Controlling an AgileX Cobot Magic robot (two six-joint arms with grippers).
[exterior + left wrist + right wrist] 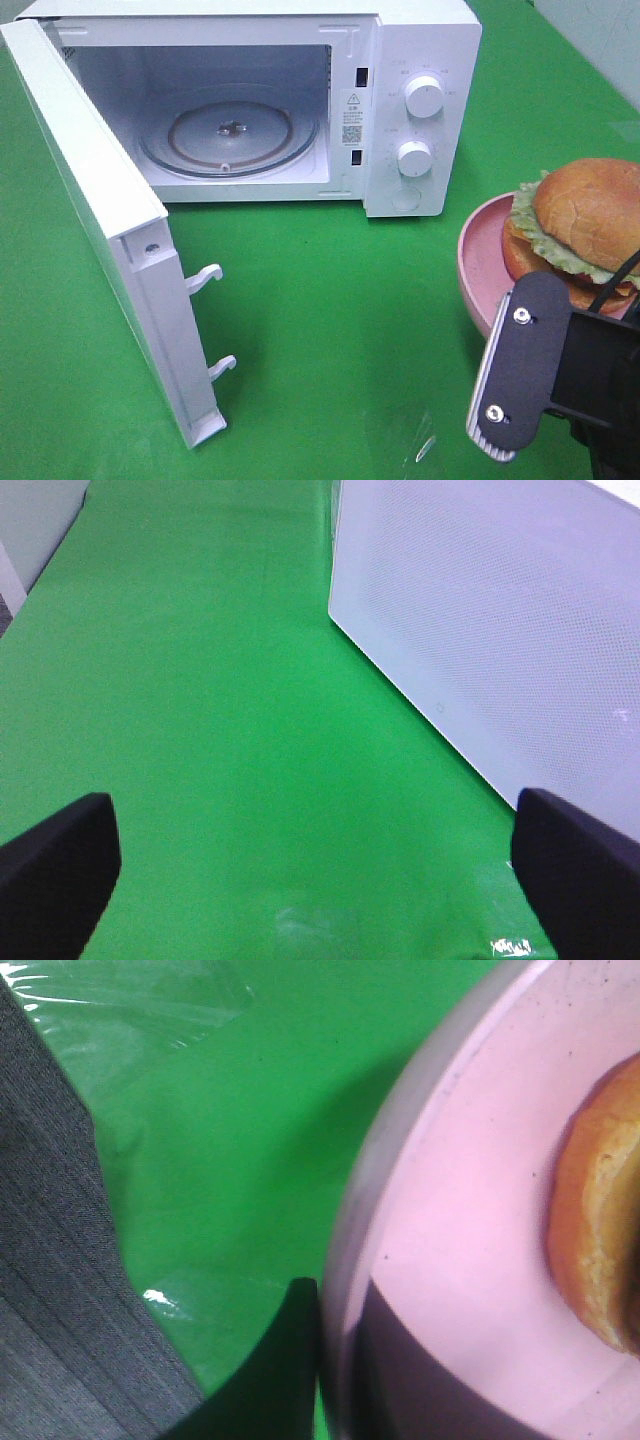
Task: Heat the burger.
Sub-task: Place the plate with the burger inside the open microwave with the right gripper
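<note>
One microwave (440,60), one burger (585,215), one plate (478,262)

We get bright, even light with only faint shadows on the green cloth (330,300), flecked with glare. In the right wrist view the plate (470,1210) is blurred, shadow beside its rim.

Bright green over the bench (330,320); white on the microwave (420,30) and its 2 knobs (425,97); dotted mesh across its door (500,620); pink on the plate (478,262); golden-brown, leafy green and orange-brown on the burger (585,210); black on the left gripper (315,825)
</note>
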